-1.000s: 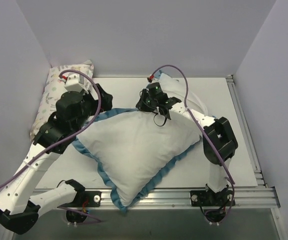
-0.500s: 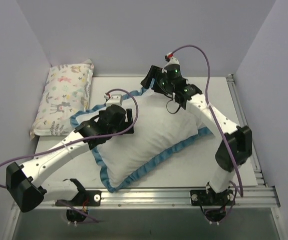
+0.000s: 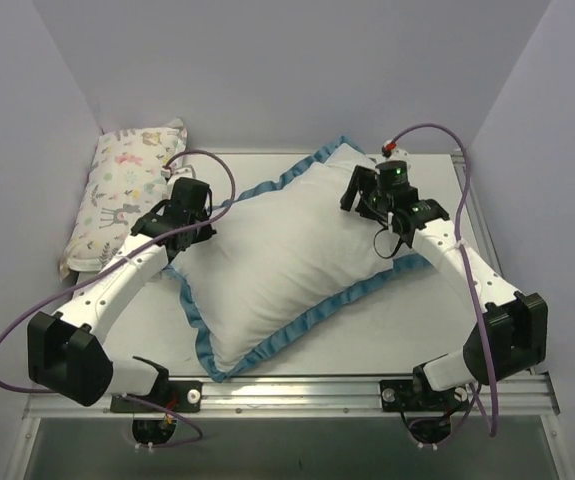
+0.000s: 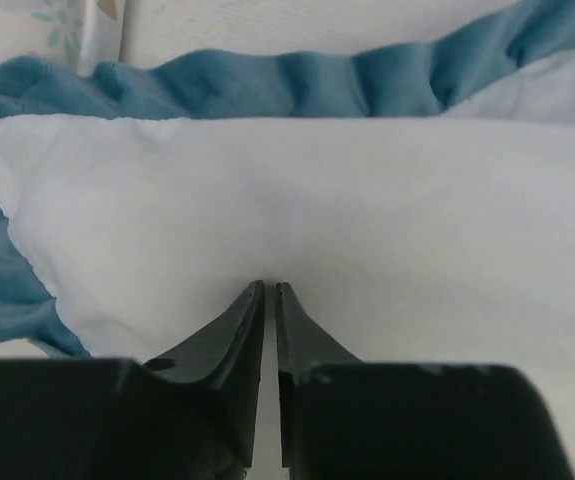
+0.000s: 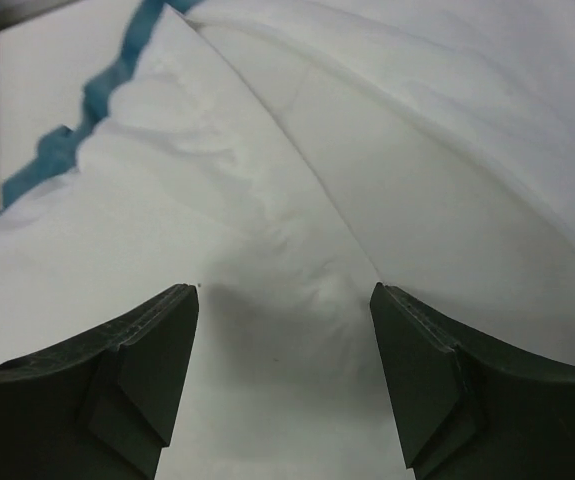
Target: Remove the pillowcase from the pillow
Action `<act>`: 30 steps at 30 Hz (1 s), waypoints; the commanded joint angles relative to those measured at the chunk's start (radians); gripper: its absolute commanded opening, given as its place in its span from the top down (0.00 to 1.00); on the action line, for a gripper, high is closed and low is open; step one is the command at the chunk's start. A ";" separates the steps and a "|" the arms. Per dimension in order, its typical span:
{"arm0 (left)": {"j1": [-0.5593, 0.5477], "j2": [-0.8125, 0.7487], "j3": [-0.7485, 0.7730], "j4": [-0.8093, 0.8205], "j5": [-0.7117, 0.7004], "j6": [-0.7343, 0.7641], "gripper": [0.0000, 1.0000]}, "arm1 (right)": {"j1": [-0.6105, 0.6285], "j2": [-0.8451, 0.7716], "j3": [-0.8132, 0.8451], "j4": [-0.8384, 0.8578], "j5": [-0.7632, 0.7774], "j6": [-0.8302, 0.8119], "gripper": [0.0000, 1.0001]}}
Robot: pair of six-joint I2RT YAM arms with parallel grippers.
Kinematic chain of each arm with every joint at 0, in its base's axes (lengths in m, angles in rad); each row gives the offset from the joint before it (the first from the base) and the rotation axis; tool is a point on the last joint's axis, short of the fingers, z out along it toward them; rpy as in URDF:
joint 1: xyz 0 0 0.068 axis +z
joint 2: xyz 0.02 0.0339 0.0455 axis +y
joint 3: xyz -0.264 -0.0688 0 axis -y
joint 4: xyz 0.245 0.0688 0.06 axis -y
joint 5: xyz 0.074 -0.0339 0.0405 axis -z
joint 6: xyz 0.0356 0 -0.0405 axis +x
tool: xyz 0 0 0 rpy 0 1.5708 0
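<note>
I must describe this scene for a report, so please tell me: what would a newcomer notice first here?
A big, plump white pillowcase with a blue frilled edge fills the middle of the table. The left gripper is shut, tips against its left corner, and the right gripper hangs open over its far right end. A small animal-print pillow lies by the far left wall.

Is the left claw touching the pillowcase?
Touching. Left wrist view: the left claw, nearly closed, presses its tips into the pillowcase, which dimples there.
</note>
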 commanded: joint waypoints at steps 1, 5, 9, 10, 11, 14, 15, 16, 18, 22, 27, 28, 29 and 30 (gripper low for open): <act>0.039 0.054 0.105 0.035 0.060 0.054 0.83 | 0.009 -0.025 -0.056 -0.054 0.110 -0.050 0.29; 0.039 0.095 0.197 0.028 0.126 0.086 0.82 | 0.011 -0.079 -0.137 -0.079 0.158 -0.042 0.23; 0.019 0.079 0.240 -0.003 0.183 0.100 0.48 | 0.031 -0.142 -0.229 -0.042 0.100 -0.044 0.16; 0.007 0.065 0.236 -0.006 0.190 0.103 0.39 | 0.035 -0.151 -0.245 -0.038 0.048 -0.037 0.18; -0.007 0.050 0.234 -0.015 0.171 0.108 0.31 | 0.046 -0.154 -0.274 -0.036 0.046 -0.031 0.21; -0.079 -0.032 0.208 -0.049 0.147 0.097 0.17 | 0.115 -0.162 -0.312 -0.010 0.043 -0.001 0.30; -0.108 -0.073 0.201 -0.060 0.147 0.093 0.16 | 0.138 -0.162 -0.332 0.019 0.036 0.007 0.39; -0.126 -0.090 0.195 -0.070 0.147 0.088 0.14 | 0.149 -0.153 -0.343 0.033 0.032 0.033 0.44; -0.187 -0.142 0.156 -0.087 0.155 0.057 0.14 | 0.169 -0.138 -0.346 0.069 0.005 0.062 0.64; -0.344 -0.197 0.078 -0.107 0.125 -0.001 0.12 | 0.224 -0.098 -0.349 0.125 -0.046 0.128 0.82; -0.505 -0.233 -0.069 -0.103 0.055 -0.121 0.08 | 0.198 -0.072 -0.337 0.176 -0.029 0.177 0.98; -0.522 -0.227 -0.118 -0.098 0.048 -0.131 0.08 | 0.178 -0.070 -0.323 0.176 -0.049 0.186 0.98; -0.530 -0.219 -0.137 -0.095 0.046 -0.153 0.08 | 0.137 -0.072 -0.319 0.180 -0.063 0.197 0.99; -0.530 -0.205 -0.157 -0.077 0.048 -0.159 0.08 | 0.112 -0.073 -0.316 0.191 -0.079 0.214 1.00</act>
